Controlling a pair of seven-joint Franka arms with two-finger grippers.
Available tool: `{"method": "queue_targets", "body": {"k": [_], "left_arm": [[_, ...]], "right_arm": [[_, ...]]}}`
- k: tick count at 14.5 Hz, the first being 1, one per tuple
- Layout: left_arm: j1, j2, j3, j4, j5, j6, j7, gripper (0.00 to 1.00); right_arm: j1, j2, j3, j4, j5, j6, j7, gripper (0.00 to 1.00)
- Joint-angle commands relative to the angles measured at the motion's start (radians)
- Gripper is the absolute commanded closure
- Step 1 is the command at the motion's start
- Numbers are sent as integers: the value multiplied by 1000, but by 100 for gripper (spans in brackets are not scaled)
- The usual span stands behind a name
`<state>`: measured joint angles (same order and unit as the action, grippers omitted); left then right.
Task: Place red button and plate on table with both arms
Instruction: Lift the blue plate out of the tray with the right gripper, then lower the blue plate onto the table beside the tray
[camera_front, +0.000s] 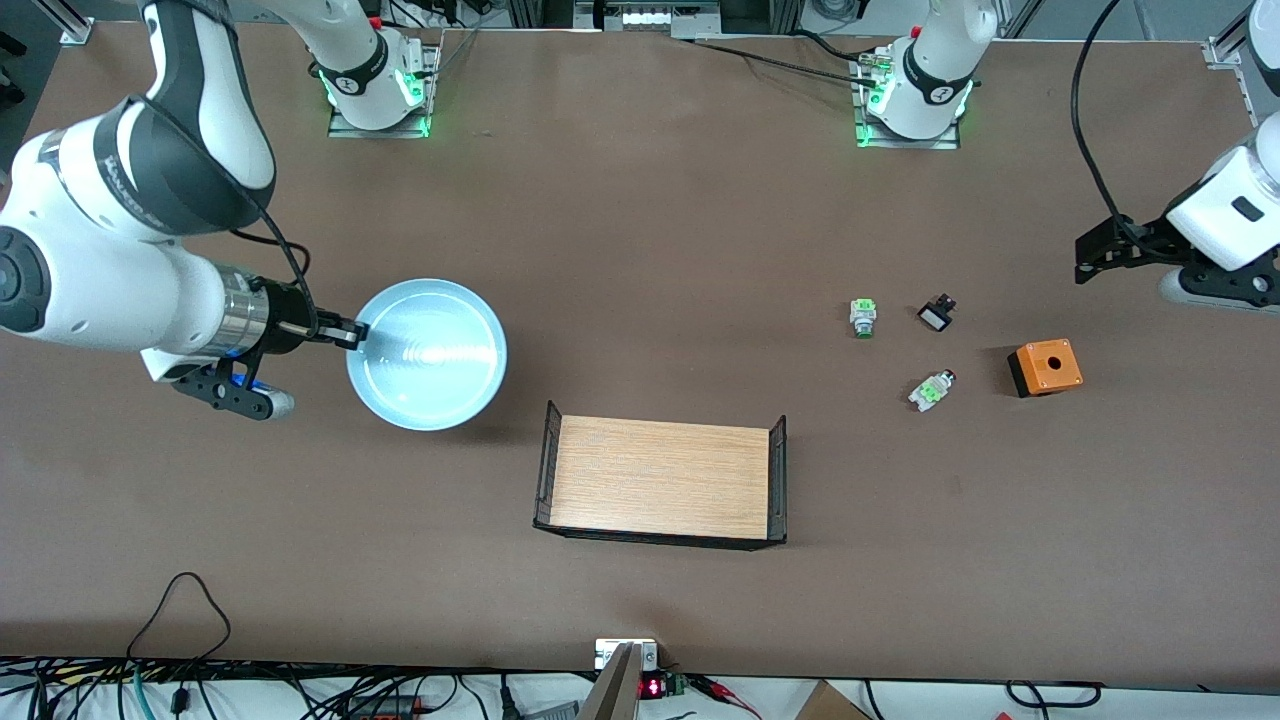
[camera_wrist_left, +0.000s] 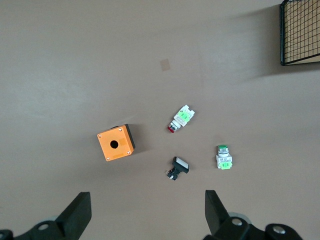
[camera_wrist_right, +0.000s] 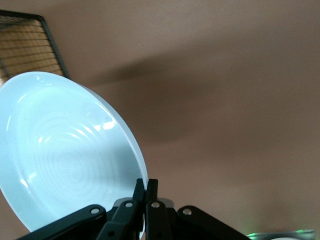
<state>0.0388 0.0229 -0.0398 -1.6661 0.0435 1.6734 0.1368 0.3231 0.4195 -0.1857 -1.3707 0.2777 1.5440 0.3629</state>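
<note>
Nearest the camera we see the small light-wood tray (camera_front: 664, 480) with black mesh ends, flat on the brown table (camera_front: 650, 200).

We find the red button (camera_front: 932, 390) lying on its side on the table, toward the left arm's end, dark red cap showing in the left wrist view (camera_wrist_left: 181, 119). Just beside it sits the orange box (camera_front: 1045, 367) with a round hole on top. Farther from the camera than the red button we note the green-capped switch (camera_front: 863, 317) and the small black-and-white switch (camera_front: 936, 314), near each other but apart. None of these four touch.

We see the plate (camera_front: 427, 354) toward the right arm's end, pale blue and glossy, farther from the camera than the tray. The right gripper (camera_front: 350, 333) is clamped on the plate's rim, its fingers (camera_wrist_right: 138, 194) pinched tight together on the edge in the right wrist view. From that view the plate (camera_wrist_right: 65, 155) looks tilted, with a shadow on the table beside it, so it seems lifted off the surface, though we cannot be sure its lower edge is clear.

The left gripper (camera_front: 1095, 255) waits in the air over the table toward its own end, fingers (camera_wrist_left: 77, 212) spread wide, holding nothing, the switches and orange box below it.
</note>
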Motion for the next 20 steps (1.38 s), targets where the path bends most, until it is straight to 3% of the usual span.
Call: {"method": "queue_targets", "body": {"k": [1, 5, 10, 15, 20], "left_arm": [[-34, -21, 28, 3, -14, -18, 26, 0], [-36, -60, 28, -43, -14, 5, 26, 0], [-37, -99, 35, -67, -13, -3, 24, 0], [-31, -66, 32, -24, -13, -9, 21, 0], [-30, -66, 28, -24, -14, -12, 15, 0]], "right_arm": [[-48, -19, 2, -66, -60, 25, -194, 100], [-137, -33, 3, -155, -61, 119, -359, 100], [-208, -97, 3, -399, -58, 307, -516, 100], [-237, -151, 5, -622, -54, 464, -597, 100], [-282, -154, 6, -778, -48, 617, -719, 100]]}}
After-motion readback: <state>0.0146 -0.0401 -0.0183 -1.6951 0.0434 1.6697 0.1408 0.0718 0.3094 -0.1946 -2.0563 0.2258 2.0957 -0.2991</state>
